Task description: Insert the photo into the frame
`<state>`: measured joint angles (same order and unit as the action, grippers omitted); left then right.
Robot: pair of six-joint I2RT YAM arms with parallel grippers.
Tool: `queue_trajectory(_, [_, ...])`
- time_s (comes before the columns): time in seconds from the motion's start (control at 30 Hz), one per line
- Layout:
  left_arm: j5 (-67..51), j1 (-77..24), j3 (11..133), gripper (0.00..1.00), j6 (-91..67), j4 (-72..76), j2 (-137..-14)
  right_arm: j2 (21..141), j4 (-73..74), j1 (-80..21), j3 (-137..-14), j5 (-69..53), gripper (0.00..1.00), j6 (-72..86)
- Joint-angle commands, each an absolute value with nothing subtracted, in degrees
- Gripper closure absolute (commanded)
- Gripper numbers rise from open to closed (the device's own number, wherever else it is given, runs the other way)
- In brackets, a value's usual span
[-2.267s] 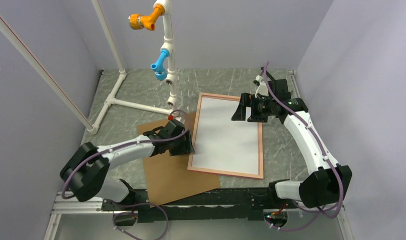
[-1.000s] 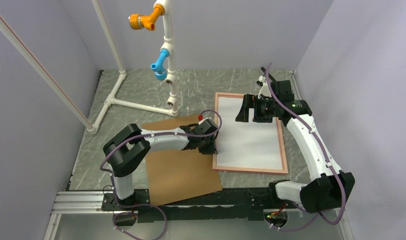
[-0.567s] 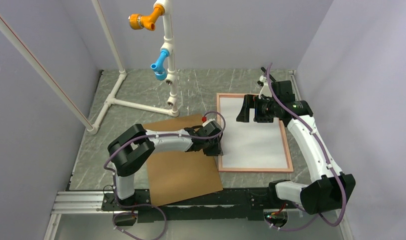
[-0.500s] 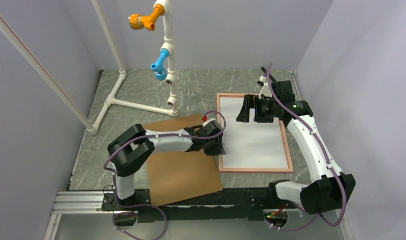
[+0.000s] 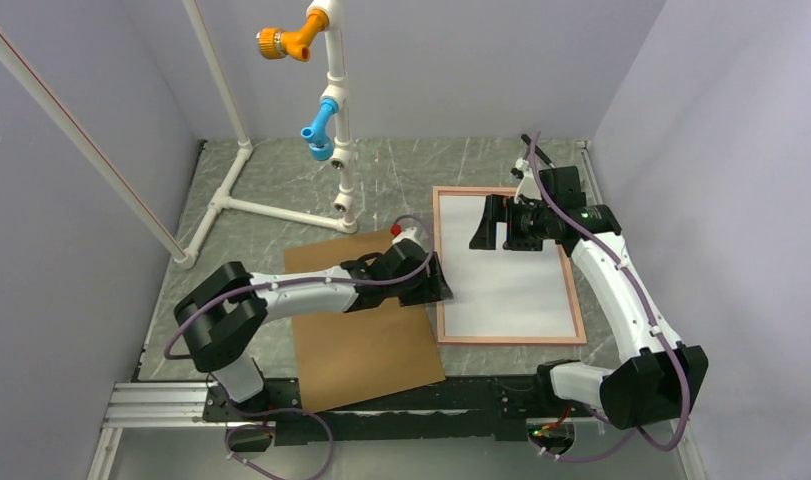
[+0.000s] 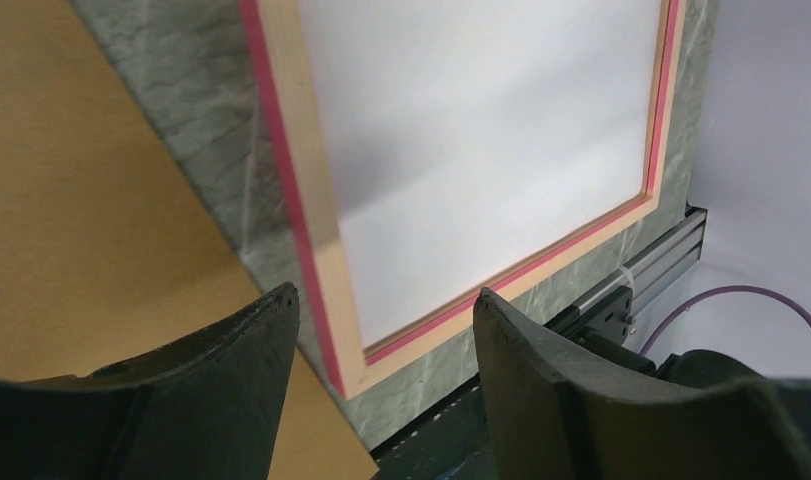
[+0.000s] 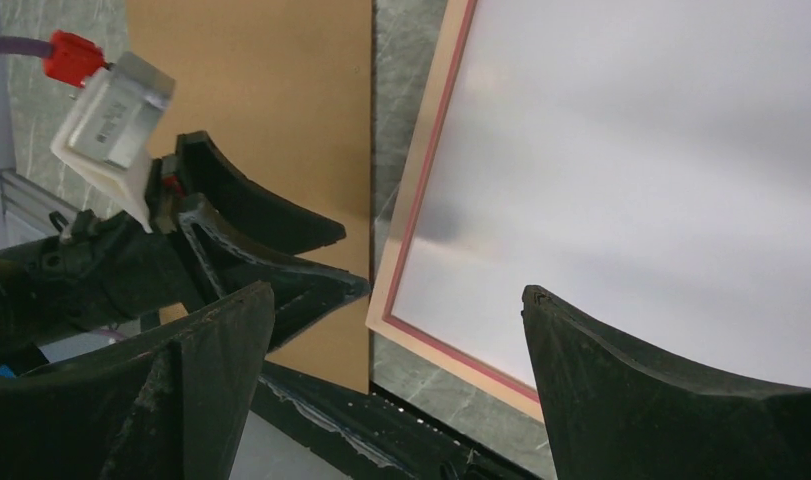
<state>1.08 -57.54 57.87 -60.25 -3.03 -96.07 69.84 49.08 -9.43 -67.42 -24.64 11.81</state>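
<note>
Frame [image 6: 309, 200] slid right, long axis front-to-back; left pincer [image 6: 381, 300], right pincer [image 7: 396, 292] apparently released.

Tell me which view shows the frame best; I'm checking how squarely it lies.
Top external: the frame shows nearly whole, the right arm crossing one side. Left wrist cuts off one end; right wrist shows just one corner.

I can read no text anywhere; the faint print on the left arm's white housing [image 7: 111, 105] is too blurred.
</note>
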Motion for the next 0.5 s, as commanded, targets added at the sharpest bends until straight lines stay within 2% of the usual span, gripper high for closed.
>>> queue_trajectory(0.0, [2.65,-55.65,52.11,0.32,-57.96,1.84,-90.40,69.10,46.17,-9.23,-65.54,-28.33,0.04,12.76])
queue_trajectory(0.23, [3.69,-49.40,41.84,0.31,-56.40,0.10,-79.57,70.98,41.39,-10.54,-60.68,-33.20,0.05,16.75])
queue_trajectory(0.47, [7.48,-42.80,32.87,0.20,-54.52,-9.14,-64.84,75.34,34.30,-19.34,-57.42,-32.31,0.05,22.30])
